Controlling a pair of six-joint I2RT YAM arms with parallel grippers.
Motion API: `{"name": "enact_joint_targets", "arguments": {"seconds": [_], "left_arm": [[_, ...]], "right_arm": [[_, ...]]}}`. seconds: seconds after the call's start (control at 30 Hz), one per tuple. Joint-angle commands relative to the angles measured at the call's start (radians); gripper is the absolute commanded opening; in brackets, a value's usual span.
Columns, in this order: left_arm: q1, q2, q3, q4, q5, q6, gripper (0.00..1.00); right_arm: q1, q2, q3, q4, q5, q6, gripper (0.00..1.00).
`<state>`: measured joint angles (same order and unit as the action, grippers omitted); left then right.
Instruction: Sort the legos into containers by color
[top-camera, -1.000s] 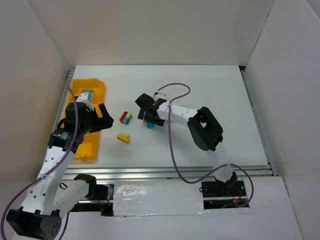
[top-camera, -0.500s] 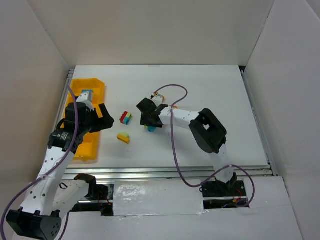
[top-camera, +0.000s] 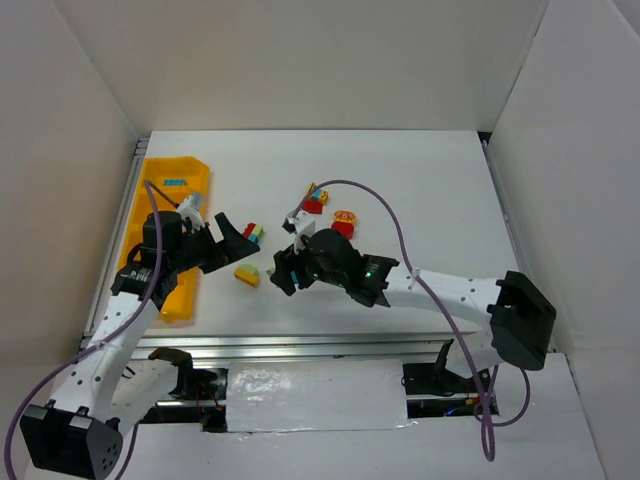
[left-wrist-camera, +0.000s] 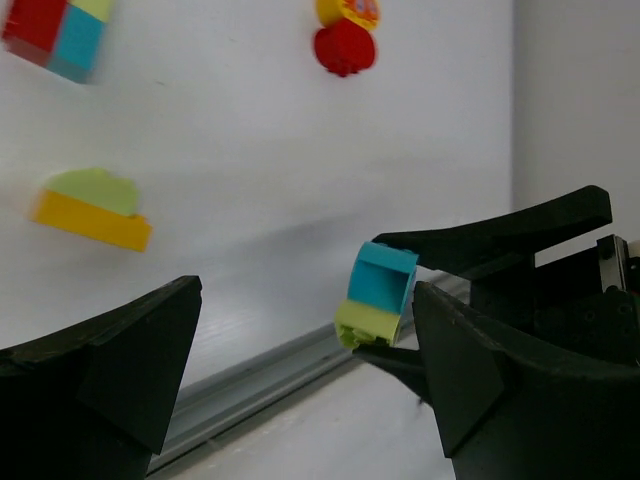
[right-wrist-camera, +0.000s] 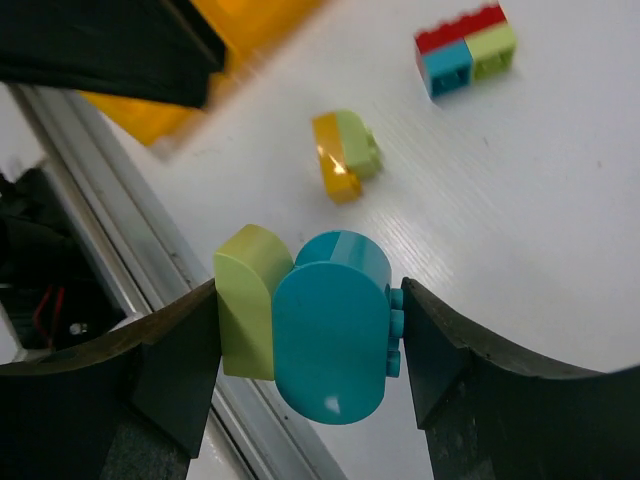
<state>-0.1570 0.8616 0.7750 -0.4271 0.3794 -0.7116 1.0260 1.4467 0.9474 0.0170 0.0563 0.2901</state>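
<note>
My right gripper (right-wrist-camera: 310, 330) is shut on a teal and pale green lego clump (right-wrist-camera: 310, 320), held above the table near its front edge. The clump (left-wrist-camera: 378, 295) hangs out beyond my left gripper's open fingers (left-wrist-camera: 100, 370), not yet between them. From above, the left gripper (top-camera: 235, 243) and right gripper (top-camera: 280, 270) face each other. A yellow and green lego (top-camera: 247, 275) and a red, teal and green clump (top-camera: 252, 232) lie on the table between them. The yellow-orange containers tray (top-camera: 195, 170) sits at the left, with a teal lego (top-camera: 175, 183) in its far compartment.
Two red and yellow pieces (top-camera: 313, 205) (top-camera: 344, 220) lie behind the right arm. A grey metal rail (top-camera: 300, 345) runs along the front edge. White walls close in the table on three sides.
The right gripper shut on the teal and green clump, lifted it and swung to the near left. The left gripper came off the tray to the right, toward it.
</note>
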Motion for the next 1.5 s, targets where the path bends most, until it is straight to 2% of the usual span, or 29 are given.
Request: {"name": "enact_joint_targets", "arguments": {"seconds": [0.0,0.17,0.47,0.6,0.73,0.87,0.93,1.03,1.23,1.3,1.37,1.47], "left_arm": [[-0.024,-0.01,-0.017,0.189,0.213,-0.136,0.99],[-0.073,-0.015,0.013,0.166,0.2,-0.154,0.96],[-0.167,0.008,-0.013,0.188,0.199,-0.166,0.85],[-0.208,0.027,-0.025,0.189,0.19,-0.149,0.71],[-0.24,0.04,-0.036,0.198,0.191,-0.149,0.67],[-0.265,0.057,-0.04,0.231,0.21,-0.149,0.5],[-0.273,0.073,-0.036,0.238,0.219,-0.146,0.48],[-0.282,0.096,-0.022,0.211,0.208,-0.121,0.5],[-0.282,0.108,0.004,0.134,0.138,-0.072,0.74],[-0.282,0.105,0.021,0.096,0.09,-0.052,0.85],[-0.282,0.102,0.026,0.088,0.073,-0.043,0.88],[-0.28,0.1,0.014,0.114,0.091,-0.058,0.85]], "right_arm": [[0.031,-0.054,-0.022,0.149,-0.059,-0.131,0.0],[0.063,-0.083,-0.003,0.159,0.049,-0.129,0.0],[0.082,-0.077,0.028,0.173,0.096,-0.147,0.0],[0.082,-0.083,0.028,0.181,0.111,-0.151,0.0],[0.083,-0.095,0.019,0.207,0.114,-0.151,0.0],[0.082,-0.091,0.024,0.215,0.103,-0.152,0.0],[0.085,-0.091,0.022,0.222,0.087,-0.158,0.0],[0.086,-0.114,0.004,0.242,0.077,-0.166,0.01],[0.085,-0.152,-0.016,0.227,0.066,-0.19,0.01],[0.086,-0.155,-0.018,0.213,0.079,-0.195,0.01],[0.085,-0.167,-0.033,0.216,0.095,-0.193,0.0],[0.086,-0.201,-0.07,0.256,0.109,-0.184,0.0]]}}
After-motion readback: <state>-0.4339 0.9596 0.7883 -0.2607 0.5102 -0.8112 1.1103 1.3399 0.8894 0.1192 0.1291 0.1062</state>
